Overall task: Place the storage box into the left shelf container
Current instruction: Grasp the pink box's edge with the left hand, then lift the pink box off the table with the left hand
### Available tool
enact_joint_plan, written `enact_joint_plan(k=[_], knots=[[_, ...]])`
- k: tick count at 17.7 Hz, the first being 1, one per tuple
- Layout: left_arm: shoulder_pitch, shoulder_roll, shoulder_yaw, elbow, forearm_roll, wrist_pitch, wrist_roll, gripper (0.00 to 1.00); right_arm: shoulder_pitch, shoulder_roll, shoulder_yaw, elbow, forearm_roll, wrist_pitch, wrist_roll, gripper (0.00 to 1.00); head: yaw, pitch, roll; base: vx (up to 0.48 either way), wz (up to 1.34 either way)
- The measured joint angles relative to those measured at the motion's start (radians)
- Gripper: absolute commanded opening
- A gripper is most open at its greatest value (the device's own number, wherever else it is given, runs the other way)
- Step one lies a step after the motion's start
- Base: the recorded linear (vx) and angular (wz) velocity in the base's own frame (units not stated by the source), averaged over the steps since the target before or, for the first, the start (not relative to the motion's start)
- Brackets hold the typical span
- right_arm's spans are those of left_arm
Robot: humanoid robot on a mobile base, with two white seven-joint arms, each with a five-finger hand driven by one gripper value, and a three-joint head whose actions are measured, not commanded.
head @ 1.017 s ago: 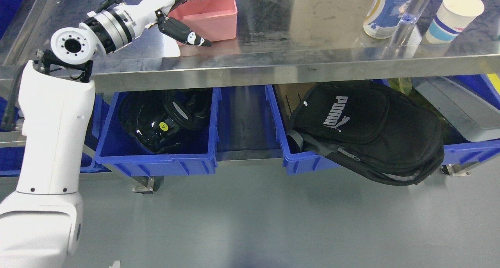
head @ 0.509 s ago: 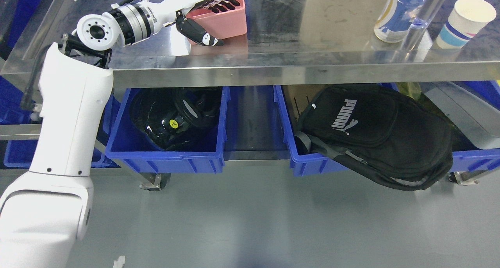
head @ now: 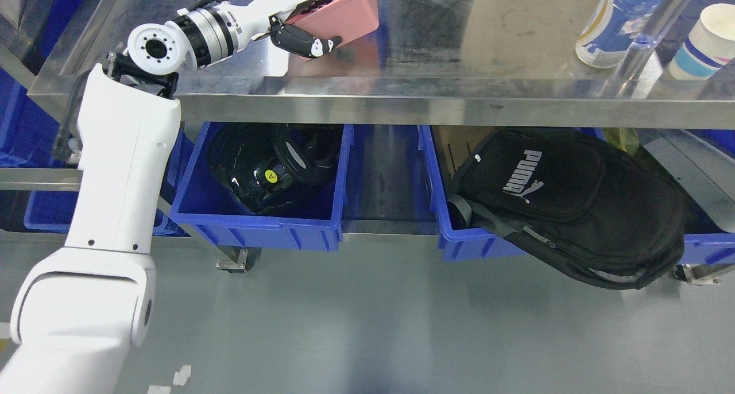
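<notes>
box: pink storage box is sitting on the steel tabletop, partly cut off by the top edge
hand: left hand is pinching the box's near-left wall, fingers inside, thumb outside
target: blue bin with the black helmet is waiting below the fingers, toward me
hidden: fingertips, box's far side
</notes>
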Motion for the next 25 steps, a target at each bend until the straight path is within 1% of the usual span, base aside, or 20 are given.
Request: enact_joint_plan(k=[2,4,10,14,16,19,22,25], knots=[[0.002,-0.023,0.055,0.013,0.039,-0.016,-0.048,0.00,0.000,0.000,0.000,0.000,0.000,0.000,-0.002,1.00,0.0000,0.000,0.000,-0.002,0.10],[0.007,-0.042,0.103,0.024,0.127,-0.022,-0.084,0.00,0.000,0.000,0.000,0.000,0.000,0.000,-0.003,1.00,0.0000,0.000,0.000,0.021,0.01],[0.022,-0.077,0.207,0.033,0.463,-0.038,-0.060,0.00,0.000,0.000,0.000,0.000,0.000,0.000,0.003,1.00,0.0000,0.000,0.000,0.007,-0.02],[0.069,-0.092,0.252,0.000,0.673,-0.055,-0.035,0.02,0.000,0.000,0.000,0.000,0.000,0.000,0.004,1.00,0.0000,0.000,0.000,-0.006,0.00],[0.113,-0.098,0.267,-0.040,0.747,-0.091,0.003,0.02,0.000,0.000,0.000,0.000,0.000,0.000,0.004,1.00,0.0000,0.000,0.000,0.000,0.00],[0.202,-0.104,0.284,-0.130,0.815,-0.140,0.106,0.02,0.000,0.000,0.000,0.000,0.000,0.000,0.004,1.00,0.0000,0.000,0.000,0.000,0.00],[0.295,-0.108,0.277,-0.244,0.853,-0.197,0.246,0.02,0.000,0.000,0.000,0.000,0.000,0.000,0.007,1.00,0.0000,0.000,0.000,-0.024,0.14],[0.388,-0.111,0.242,-0.353,0.869,-0.238,0.347,0.02,0.000,0.000,0.000,0.000,0.000,0.000,0.007,1.00,0.0000,0.000,0.000,-0.056,0.32]])
